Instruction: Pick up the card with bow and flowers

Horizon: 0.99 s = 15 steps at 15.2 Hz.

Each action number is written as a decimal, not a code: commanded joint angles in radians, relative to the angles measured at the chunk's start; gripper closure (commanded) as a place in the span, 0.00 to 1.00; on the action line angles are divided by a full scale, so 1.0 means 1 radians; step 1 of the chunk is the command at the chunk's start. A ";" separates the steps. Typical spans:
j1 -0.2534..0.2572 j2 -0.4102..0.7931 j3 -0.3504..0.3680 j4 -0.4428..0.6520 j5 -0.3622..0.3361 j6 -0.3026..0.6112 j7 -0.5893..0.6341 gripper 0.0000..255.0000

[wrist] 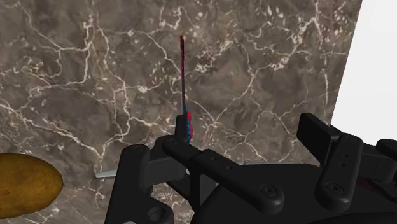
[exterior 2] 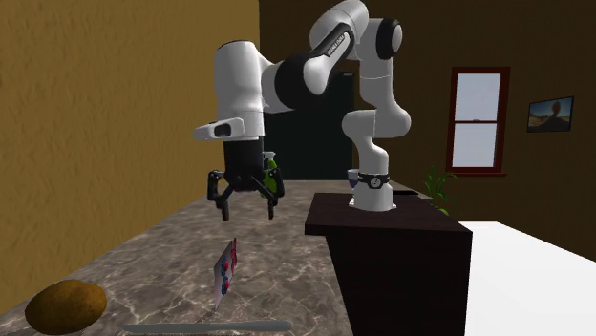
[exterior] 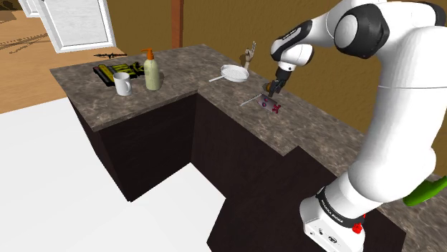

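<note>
The card (exterior 2: 226,270) stands upright on its edge on the marbled counter (exterior 2: 287,277); it is pale with red and blue markings. In the shoulder view the card (exterior: 270,104) sits near the counter's inner corner. From the wrist it shows edge-on as a thin red and blue line (wrist: 184,89). My black gripper (exterior 2: 246,204) hangs open a short way above the card, touching nothing. Seen from the shoulder, the gripper (exterior: 273,89) is just over the card. In the wrist view its fingers (wrist: 135,164) stand wide apart, with the card's near end between them.
A white frying pan (exterior: 231,71) and a hand-shaped figure (exterior: 249,56) lie beyond the card. A brown rounded lump (exterior 2: 65,305) rests near the pan. A mug (exterior: 122,84), a soap bottle (exterior: 151,70) and a flat black and yellow object (exterior: 111,71) are on the counter's far arm.
</note>
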 commanded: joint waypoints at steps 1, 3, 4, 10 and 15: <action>-0.032 0.083 0.017 0.091 0.022 -0.006 -0.026 0.00; -0.065 0.164 0.033 0.190 0.036 -0.020 -0.045 0.00; -0.073 0.181 0.036 0.212 0.038 -0.023 -0.048 0.00; -0.084 0.234 0.053 0.214 0.057 0.026 -0.060 0.00; -0.087 0.248 0.057 0.217 0.062 0.037 -0.062 1.00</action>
